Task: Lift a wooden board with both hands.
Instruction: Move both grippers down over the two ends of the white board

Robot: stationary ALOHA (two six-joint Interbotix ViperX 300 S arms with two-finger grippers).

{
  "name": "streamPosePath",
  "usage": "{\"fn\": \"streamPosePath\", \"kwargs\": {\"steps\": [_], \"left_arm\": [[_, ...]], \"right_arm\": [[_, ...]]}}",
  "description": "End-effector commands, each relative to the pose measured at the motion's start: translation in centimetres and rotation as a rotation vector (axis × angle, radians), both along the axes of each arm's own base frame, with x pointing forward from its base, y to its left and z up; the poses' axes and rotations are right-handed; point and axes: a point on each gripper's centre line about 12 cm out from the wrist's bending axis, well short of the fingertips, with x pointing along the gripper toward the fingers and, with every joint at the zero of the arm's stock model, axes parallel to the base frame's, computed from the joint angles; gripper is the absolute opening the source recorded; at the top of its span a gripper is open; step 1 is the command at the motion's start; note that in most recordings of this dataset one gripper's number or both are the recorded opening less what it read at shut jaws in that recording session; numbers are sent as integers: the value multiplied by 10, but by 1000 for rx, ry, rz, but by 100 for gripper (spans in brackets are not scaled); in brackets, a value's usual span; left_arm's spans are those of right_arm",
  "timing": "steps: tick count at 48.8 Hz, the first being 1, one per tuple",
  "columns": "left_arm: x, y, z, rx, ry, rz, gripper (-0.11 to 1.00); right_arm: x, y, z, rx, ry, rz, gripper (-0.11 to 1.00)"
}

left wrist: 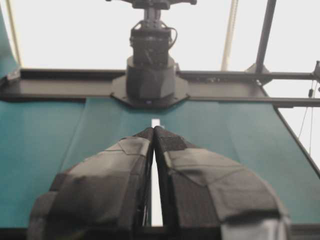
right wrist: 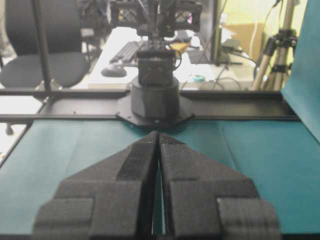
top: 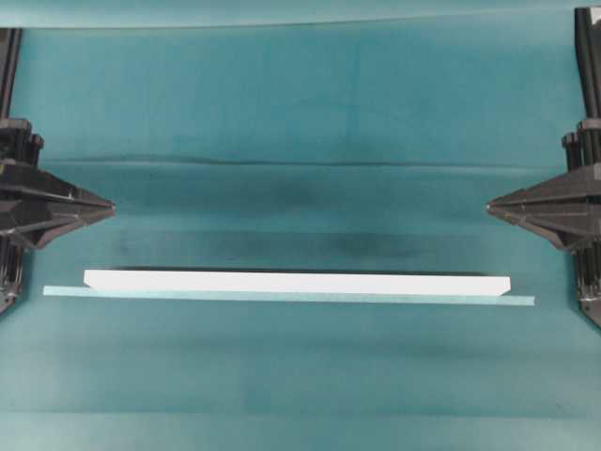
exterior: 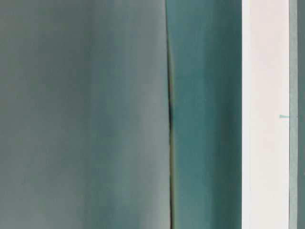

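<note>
Board: the white board point(top: 296, 282) lies flat on the teal cloth point(top: 300, 103), a little below the middle of the overhead view.
Long axis: it runs left to right in the overhead view, spanning most of the width between the two arms; one end points toward each arm's side.
Ends: the right end is cut at a slant; the left end is slanted at its lower corner too.
Strip: a thin pale teal strip point(top: 282, 296) lies along the board's lower edge, parallel to it, touching or just beside it, and sticks out past both ends.
Table-level view: the board point(exterior: 265, 114) shows as a white upright band near the right edge, with the strip point(exterior: 293, 71) just beside it on its right.
Left gripper: the left gripper point(top: 111, 209) sits at the left edge, tip pointing right, above the board's line and well apart from it; its fingers point(left wrist: 172, 145) are pressed together and hold nothing.
Right gripper: the right gripper point(top: 489, 207) sits at the right edge, tip pointing left, also apart from the board; fingers point(right wrist: 175, 155) pressed together, holding nothing.
Arm bases: each wrist view shows the other arm's black base point(left wrist: 150, 82) straight ahead across the cloth.
</note>
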Motion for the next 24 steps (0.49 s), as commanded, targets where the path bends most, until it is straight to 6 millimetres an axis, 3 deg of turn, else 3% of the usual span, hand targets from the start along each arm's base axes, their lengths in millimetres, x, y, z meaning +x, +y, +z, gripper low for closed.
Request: {"fn": "streamPosePath", "kwargs": {"steps": [1, 4, 9, 14, 24], "left_arm": [[12, 1, 11, -20, 5, 3, 14], [17, 1, 16, -31, 18, 3, 15], [24, 2, 22, -43, 51, 5, 2], [30, 2, 31, -51, 98, 6, -1], [39, 2, 42, -51, 242, 11, -1]], "right_arm": [[5, -3, 1, 21, 6, -14, 10], [9, -4, 5, 56, 21, -22, 12], [16, -5, 11, 84, 59, -24, 2], [23, -4, 14, 99, 120, -21, 1], [35, -4, -3, 190, 324, -28, 1]]}}
